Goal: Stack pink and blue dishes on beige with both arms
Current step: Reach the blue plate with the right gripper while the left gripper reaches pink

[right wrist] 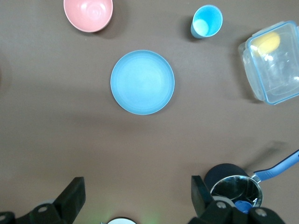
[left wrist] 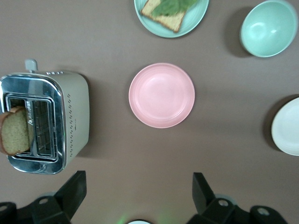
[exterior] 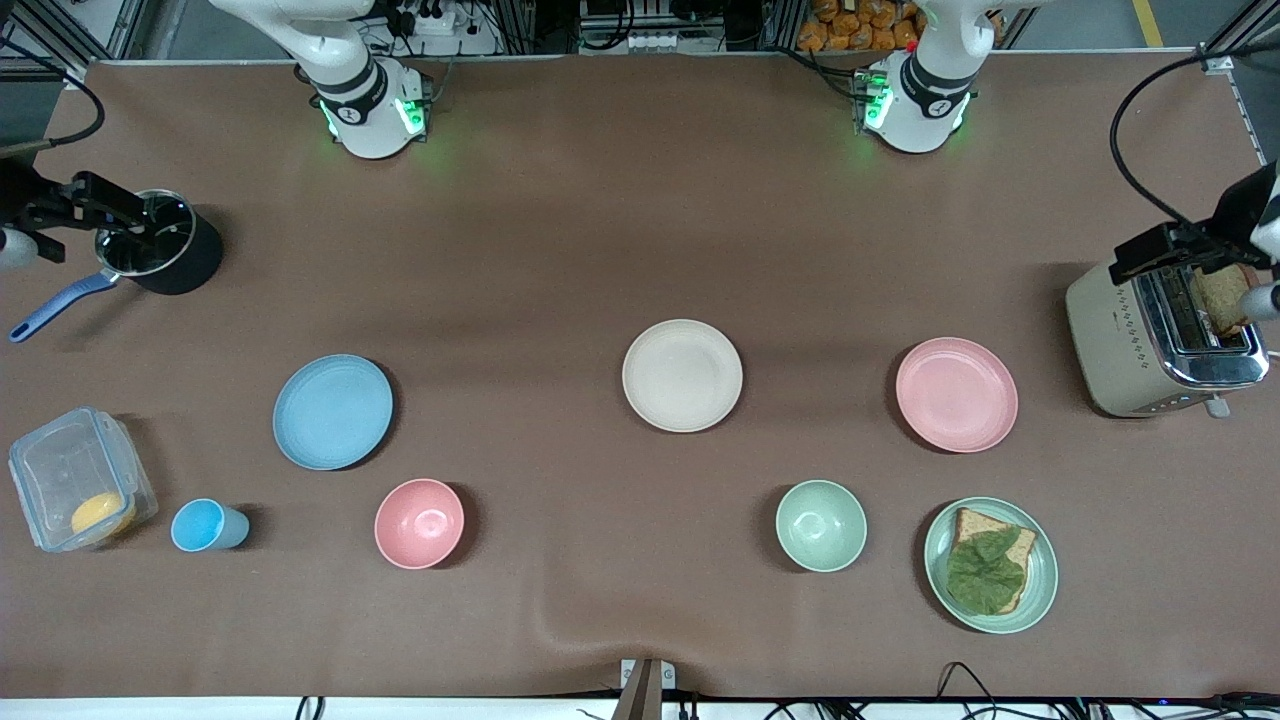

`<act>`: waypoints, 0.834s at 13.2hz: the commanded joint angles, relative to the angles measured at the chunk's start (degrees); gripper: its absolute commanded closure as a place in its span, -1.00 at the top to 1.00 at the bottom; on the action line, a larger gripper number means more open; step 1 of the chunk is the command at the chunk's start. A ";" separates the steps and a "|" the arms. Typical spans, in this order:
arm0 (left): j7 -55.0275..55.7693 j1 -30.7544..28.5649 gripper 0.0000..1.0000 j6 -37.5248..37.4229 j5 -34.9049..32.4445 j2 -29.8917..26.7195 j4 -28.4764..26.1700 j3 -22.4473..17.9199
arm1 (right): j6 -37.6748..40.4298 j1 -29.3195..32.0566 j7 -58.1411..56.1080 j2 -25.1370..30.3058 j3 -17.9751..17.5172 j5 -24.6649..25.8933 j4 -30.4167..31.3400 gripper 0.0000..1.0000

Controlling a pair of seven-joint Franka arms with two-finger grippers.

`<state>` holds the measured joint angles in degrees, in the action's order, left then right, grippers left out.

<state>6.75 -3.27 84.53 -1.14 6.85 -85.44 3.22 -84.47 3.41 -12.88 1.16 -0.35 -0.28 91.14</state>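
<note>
So far you've stacked nothing: pink plate (exterior: 956,394), blue plate (exterior: 333,411) and beige plate (exterior: 682,375) lie apart on the counter (exterior: 560,250); left tool (left wrist: 140,193) and right tool (right wrist: 138,193) hang wide, empty.

You are looking down on a wide table (exterior: 560,250) covered by a matte brown sheet with a slight wrinkle at its near edge. Along the far edge runs a pale border, with aluminium framing (exterior: 545,25), power strips and black cables (exterior: 640,40) just past it. A grey floor (exterior: 1090,20) with a yellow line (exterior: 1148,22) shows there. Lighting is even, with soft shadows.
</note>
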 commanded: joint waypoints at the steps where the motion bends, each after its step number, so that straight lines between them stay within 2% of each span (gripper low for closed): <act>1: -1.03 -2.26 1.00 2.11 0.35 5.96 -0.07 0.12 | -4.10 2.03 -0.48 -0.01 -0.62 0.19 4.90 1.00; 4: -0.77 -2.53 1.00 15.96 0.35 6.69 -10.15 0.04 | -12.36 3.35 -0.65 -3.69 -0.62 0.02 10.45 1.00; 5: -0.77 -2.62 1.00 19.93 0.35 6.86 -12.54 0.12 | -14.47 3.70 -0.74 -6.67 -0.62 0.02 10.46 1.00; 8: -0.33 -2.44 1.00 25.40 0.44 9.05 -17.46 0.12 | -20.97 4.76 -0.91 -14.14 -0.62 0.02 10.64 1.00; 11: -0.15 -2.53 1.00 37.07 0.44 10.20 -25.80 0.12 | -25.72 4.85 -0.83 -20.56 -0.62 -0.07 10.64 1.00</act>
<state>6.73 -5.65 115.06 -1.14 17.37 -105.79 3.24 -108.40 7.14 -13.01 -16.12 -0.11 -0.29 102.86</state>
